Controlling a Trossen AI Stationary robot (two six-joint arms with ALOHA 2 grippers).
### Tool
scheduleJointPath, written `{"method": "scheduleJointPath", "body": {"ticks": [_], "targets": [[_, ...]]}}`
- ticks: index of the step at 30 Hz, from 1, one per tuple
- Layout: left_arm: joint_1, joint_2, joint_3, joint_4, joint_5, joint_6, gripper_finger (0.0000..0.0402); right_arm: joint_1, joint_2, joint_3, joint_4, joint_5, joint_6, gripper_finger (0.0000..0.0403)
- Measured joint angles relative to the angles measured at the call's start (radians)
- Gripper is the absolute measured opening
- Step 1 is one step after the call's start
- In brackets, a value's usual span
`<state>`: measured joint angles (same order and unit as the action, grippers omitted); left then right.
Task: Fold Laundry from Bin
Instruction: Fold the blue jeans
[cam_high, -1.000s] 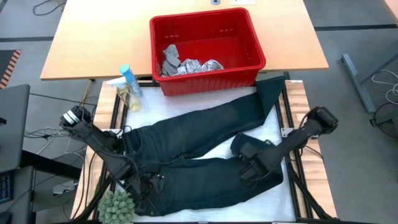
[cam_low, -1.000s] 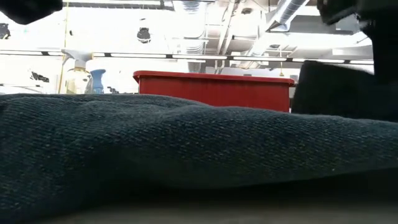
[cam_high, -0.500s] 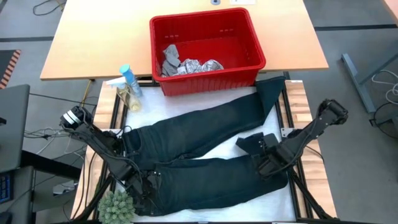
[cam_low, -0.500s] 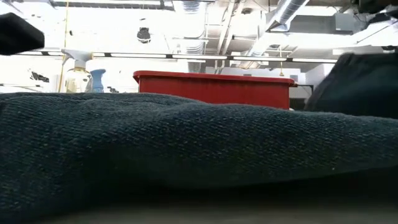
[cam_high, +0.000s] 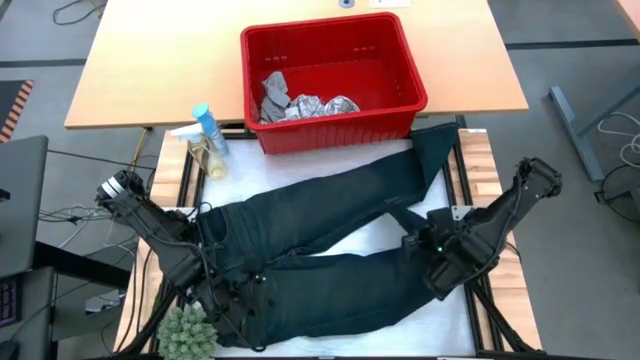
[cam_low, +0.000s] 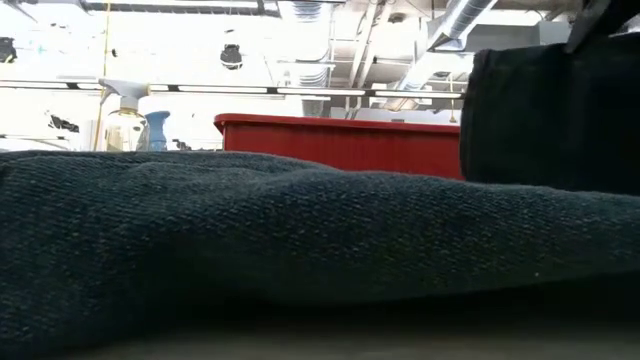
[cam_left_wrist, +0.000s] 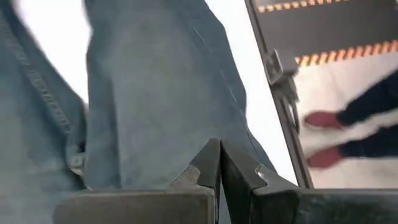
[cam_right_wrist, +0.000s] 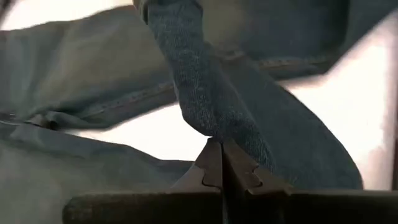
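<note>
Dragged trousers (cam_high: 320, 215) hem further outward with right gripper (cam_right_wrist: 222, 163) pinched shut on it, left gripper (cam_left_wrist: 220, 167) empty above the trousers; mid-flattening, next pull taut, release.

I saw the trousers (cam_high: 320, 255) spread between both grippers, the left gripper (cam_high: 240, 300) empty above them, the right gripper (cam_high: 432, 262) at a leg; the bin (cam_high: 400, 50) lay well beyond them.
</note>
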<state>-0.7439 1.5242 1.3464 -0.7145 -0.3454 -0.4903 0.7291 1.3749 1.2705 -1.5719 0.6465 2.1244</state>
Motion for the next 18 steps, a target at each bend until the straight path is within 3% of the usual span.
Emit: {"method": "scheduleJointPath", "body": {"ticks": [7, 12, 16, 18], "targets": [[-0.041, 0.0, -0.01, -0.068, 0.127, -0.068, 0.0, -0.066, 0.03, 0.0, 0.002, -0.067, -0.105, 0.0017], [-0.089, 0.005, -0.011, -0.078, 0.153, 0.077, 0.0004, -0.097, 0.037, 0.0, 0.001, -0.073, -0.165, 0.0017], [-0.075, 0.015, -0.011, -0.026, 0.283, 0.104, 0.0035, -0.093, 0.038, 0.0, 0.001, -0.073, -0.167, 0.0017], [-0.06, 0.016, -0.011, -0.013, 0.294, 0.084, 0.006, -0.086, 0.038, 0.0, 0.001, -0.073, -0.166, 0.0018]]}}
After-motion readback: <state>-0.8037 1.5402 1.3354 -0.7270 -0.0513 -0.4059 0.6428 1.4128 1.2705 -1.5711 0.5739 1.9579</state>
